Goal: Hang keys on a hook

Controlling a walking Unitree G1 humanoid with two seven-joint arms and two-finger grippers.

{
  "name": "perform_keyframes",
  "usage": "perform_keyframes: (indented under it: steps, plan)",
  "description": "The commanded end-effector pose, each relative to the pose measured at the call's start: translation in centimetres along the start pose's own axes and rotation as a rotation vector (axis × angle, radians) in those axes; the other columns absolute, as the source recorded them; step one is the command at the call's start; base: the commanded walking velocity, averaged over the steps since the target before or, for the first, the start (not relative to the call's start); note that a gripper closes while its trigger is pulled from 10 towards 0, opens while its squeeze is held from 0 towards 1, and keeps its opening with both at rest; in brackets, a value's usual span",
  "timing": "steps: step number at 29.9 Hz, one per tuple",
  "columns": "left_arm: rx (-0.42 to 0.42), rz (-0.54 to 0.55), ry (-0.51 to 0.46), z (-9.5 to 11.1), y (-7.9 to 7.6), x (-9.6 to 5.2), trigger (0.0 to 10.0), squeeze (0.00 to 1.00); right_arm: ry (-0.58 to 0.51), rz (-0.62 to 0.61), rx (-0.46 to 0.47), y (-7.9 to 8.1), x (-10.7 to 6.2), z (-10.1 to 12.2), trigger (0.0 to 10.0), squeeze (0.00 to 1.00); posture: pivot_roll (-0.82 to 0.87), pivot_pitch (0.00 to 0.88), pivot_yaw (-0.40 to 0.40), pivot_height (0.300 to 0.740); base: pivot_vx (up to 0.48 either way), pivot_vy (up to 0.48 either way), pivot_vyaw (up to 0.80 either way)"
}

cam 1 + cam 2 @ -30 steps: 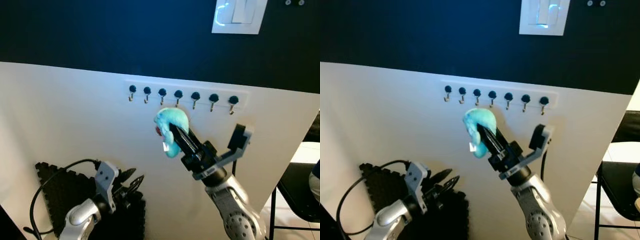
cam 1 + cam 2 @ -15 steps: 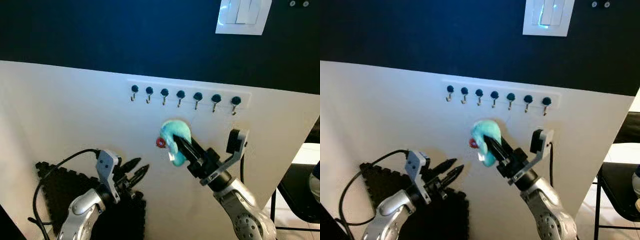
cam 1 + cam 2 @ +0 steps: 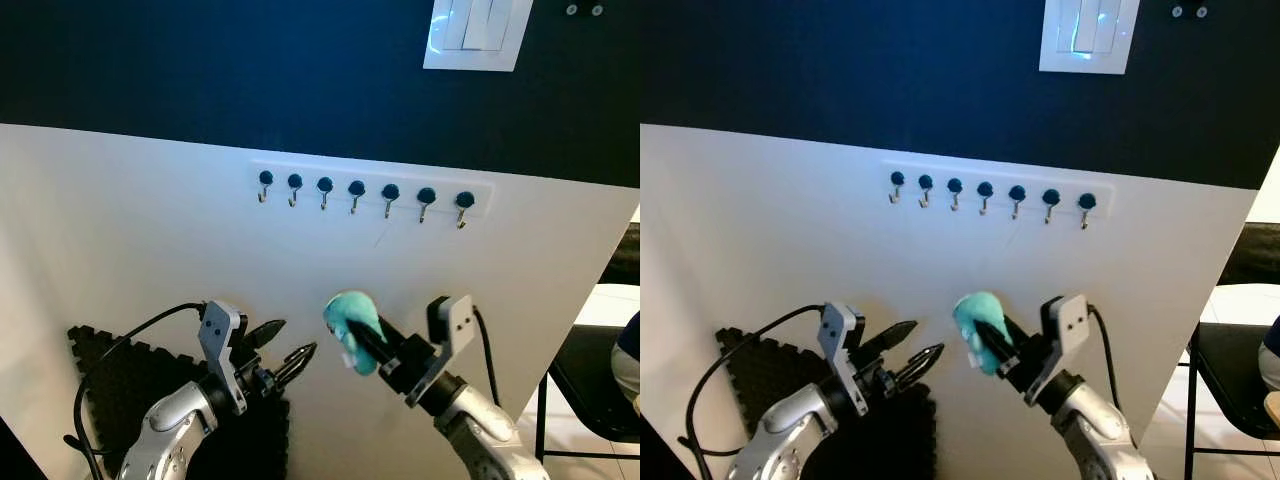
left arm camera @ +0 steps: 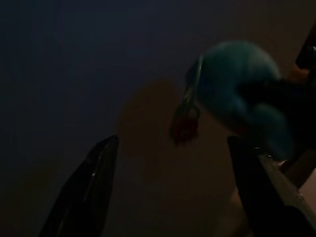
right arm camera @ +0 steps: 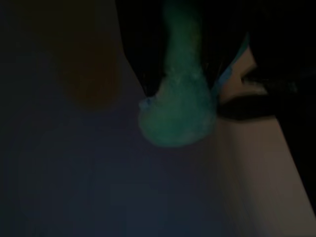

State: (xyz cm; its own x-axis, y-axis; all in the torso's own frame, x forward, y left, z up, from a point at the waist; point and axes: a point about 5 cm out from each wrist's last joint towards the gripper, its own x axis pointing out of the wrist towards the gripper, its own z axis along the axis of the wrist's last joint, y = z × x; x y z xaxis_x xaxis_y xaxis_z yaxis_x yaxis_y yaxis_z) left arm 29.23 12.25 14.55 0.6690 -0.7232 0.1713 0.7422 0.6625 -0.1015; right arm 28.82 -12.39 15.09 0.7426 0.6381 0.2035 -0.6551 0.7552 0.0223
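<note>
The right tool (image 3: 362, 338) pinches the turquoise plush keyring (image 3: 352, 326), low at six o'clock of the hook rack (image 3: 362, 190). The left tool (image 3: 283, 348), fingers spread, sits at its nine o'clock.

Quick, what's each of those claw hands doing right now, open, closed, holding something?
Left gripper: open, holding nothing, low beside the plush.
Right gripper: shut on the turquoise plush keychain, well below the row of hooks.
</note>
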Motion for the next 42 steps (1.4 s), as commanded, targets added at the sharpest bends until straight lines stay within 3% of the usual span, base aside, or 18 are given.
perform_keyframes:
  steps: [1,2,9,12,17,19,21,30,34,35,36,37,42]
  plan:
    - [-0.061,0.002,0.016,-0.3,-0.4,0.2,10.0,0.08,0.025,0.001,-0.050,0.3,0.0,-0.8,10.0,0.00,0.05,0.022,-0.002,0.740,0.000,0.000,0.00]
    - [-0.103,0.001,0.033,-0.5,-0.5,0.2,10.0,0.00,0.030,-0.001,-0.069,0.3,0.1,-1.1,10.0,0.00,0.05,0.022,-0.002,0.740,0.000,0.000,0.00]
    - [-0.225,0.015,0.070,-1.1,-0.9,0.5,10.0,0.00,0.043,0.024,-0.131,0.8,0.4,-1.7,10.0,0.00,0.05,0.024,-0.002,0.740,0.000,0.000,0.00]
    - [-0.320,0.004,0.063,-1.1,-1.3,0.7,10.0,0.00,0.035,0.034,-0.164,1.3,0.5,-2.2,10.0,0.00,0.05,0.026,-0.004,0.740,0.000,0.000,0.00]
    - [-0.349,-0.005,0.068,-1.1,-1.5,0.7,10.0,0.00,0.028,0.039,-0.174,1.4,0.5,-2.3,10.0,0.00,0.05,0.027,-0.005,0.740,0.000,0.000,0.00]
    - [-0.438,-0.018,0.027,-0.8,-1.8,0.7,10.0,0.00,0.007,0.062,-0.170,2.0,0.7,-2.5,10.0,0.00,0.05,0.029,-0.004,0.740,0.000,0.000,0.00]
    - [-0.469,-0.020,0.011,-0.7,-1.9,0.8,10.0,0.00,-0.002,0.069,-0.169,2.2,0.7,-2.5,10.0,0.00,0.05,0.029,-0.004,0.740,0.000,0.000,0.00]
    - [-0.499,-0.026,-0.009,-0.5,-2.0,0.8,10.0,0.00,-0.012,0.081,-0.160,2.5,0.7,-2.6,10.0,0.00,0.05,0.030,-0.005,0.740,0.000,0.000,0.00]
    - [-0.519,-0.061,0.009,-0.6,-2.7,0.8,10.0,0.00,-0.037,0.141,-0.108,3.4,0.6,-2.7,10.0,0.00,0.05,0.031,-0.003,0.740,0.000,0.000,0.00]
    - [-0.520,-0.073,0.018,-0.6,-3.0,0.9,4.7,0.00,-0.049,0.162,-0.089,3.7,0.5,-2.7,10.0,0.00,0.05,0.031,-0.003,0.740,0.000,0.000,0.00]
    - [-0.520,-0.073,0.018,-0.6,-3.0,0.9,4.7,0.00,-0.049,0.162,-0.089,3.7,0.5,-2.7,10.0,0.00,0.05,0.031,-0.003,0.740,0.000,0.000,0.00]
    - [-0.519,-0.078,0.024,-0.6,-3.1,0.9,0.0,0.00,-0.055,0.173,-0.080,3.9,0.5,-2.8,10.0,0.00,0.05,0.031,-0.003,0.740,0.000,0.000,0.00]
    - [-0.506,-0.087,0.037,-0.6,-3.2,1.0,0.0,0.00,-0.062,0.177,-0.078,4.0,0.6,-2.9,10.0,0.00,0.05,0.027,-0.003,0.740,0.000,0.000,0.00]
